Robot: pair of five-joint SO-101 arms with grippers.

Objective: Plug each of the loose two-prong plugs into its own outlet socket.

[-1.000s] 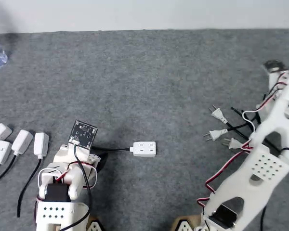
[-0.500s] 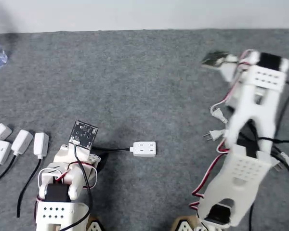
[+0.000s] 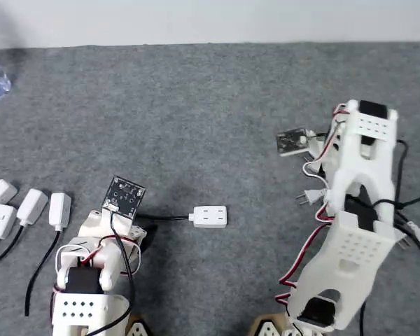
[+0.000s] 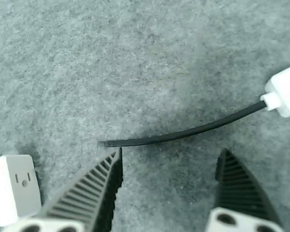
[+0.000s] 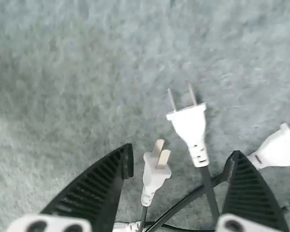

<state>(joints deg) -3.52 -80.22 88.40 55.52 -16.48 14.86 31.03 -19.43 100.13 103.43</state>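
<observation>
Right tool: released, hanging over two plugs on counter.
Left tool: released, above socket cord.
Handling: plugs light, rigid; likely pinch moulded body, prongs left free.

A: Passage for right tool?
B: Tight. White plug and smaller plug lie between its spread jaws, third plug just past one jaw; black cords cross at their tails.
A: Left tool?
B: Black cord lies across just ahead of its parted jaws; outlet socket beside one jaw.
A: Wider lanes?
B: Bare bench between triple outlet and the plugs, also across the far half.
</observation>
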